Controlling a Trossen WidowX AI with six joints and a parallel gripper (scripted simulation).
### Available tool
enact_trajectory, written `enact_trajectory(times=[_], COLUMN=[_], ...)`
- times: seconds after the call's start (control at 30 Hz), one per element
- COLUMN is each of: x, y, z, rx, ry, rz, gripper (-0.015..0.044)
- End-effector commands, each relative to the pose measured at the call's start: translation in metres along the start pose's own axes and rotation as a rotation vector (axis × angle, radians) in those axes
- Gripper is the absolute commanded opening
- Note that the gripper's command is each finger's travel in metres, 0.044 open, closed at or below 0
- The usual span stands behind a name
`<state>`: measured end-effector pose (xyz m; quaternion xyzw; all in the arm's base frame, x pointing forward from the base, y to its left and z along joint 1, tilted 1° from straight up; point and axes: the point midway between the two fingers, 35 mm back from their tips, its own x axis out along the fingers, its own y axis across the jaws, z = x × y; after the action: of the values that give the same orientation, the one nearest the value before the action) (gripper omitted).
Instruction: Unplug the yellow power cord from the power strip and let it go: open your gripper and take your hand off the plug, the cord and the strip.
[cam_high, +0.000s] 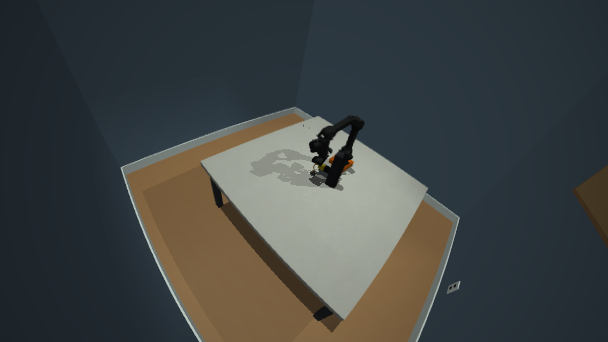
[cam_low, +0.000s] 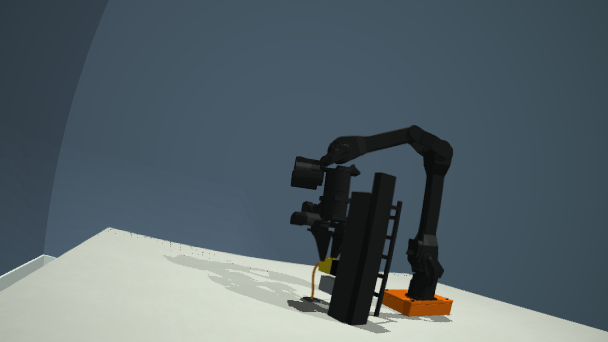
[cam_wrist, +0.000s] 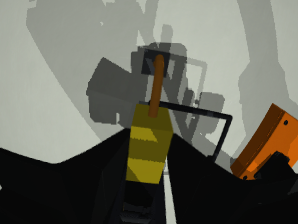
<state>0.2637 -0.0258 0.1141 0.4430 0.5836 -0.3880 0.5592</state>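
The gripper (cam_wrist: 148, 183) is pinched on the yellow plug (cam_wrist: 149, 145), its dark fingers bearing on the plug's two sides, as the wrist view shows. The plug hangs under the fingertips, seen as a small yellow block in the exterior view, right against the face of the tall black strip (cam_low: 364, 250), which leans on the table (cam_low: 150, 300) just in front of the arm's orange base (cam_low: 440, 306). Whether the prongs are already free of the socket cannot be told from here (the strip's edge hides the joint).

From the plug an orange cord (cam_low: 315, 280) runs down to a small dark foot on the table top.

The step in hand looks like the pull. To do it well, the grip should stay firm and square on the plug's sides, and the pull should go straight out along the prongs, away from the strip's face, not sideways or upward. A slanted tug could jam the prongs or tip the strip, which looks lightly propped. A short, slow draw seems enough, since the cord has little slack.

Once the plug stands clearly apart from the strip, the fingers should spread wide and the arm should back off along a line that touches neither cord nor strip.
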Motion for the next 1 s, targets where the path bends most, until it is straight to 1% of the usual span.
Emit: enact_trajectory(times=[0.0, 0.03, 0.2, 0.5, 0.6, 0.77, 0.97], x=[-0.007, -0.008, -0.004, -0.004, -0.008, -0.021, -0.022], y=[-0.004, -0.005, -0.003, -0.003, -0.003, -0.006, -0.007], z=[0.035, 0.037, 0.021, 0.021, 0.034, 0.078, 0.080], rx=[0.048, 0.048, 0.049, 0.049, 0.049, 0.049, 0.049], ry=[-0.085, -0.085, -0.085, -0.085, -0.086, -0.090, -0.090], rz=[0.004, 0.004, 0.003, 0.003, 0.003, 0.003, 0.003], gripper=[0.0000, 0.0000, 0.0131, 0.0368, 0.0440, 0.0440, 0.0440])
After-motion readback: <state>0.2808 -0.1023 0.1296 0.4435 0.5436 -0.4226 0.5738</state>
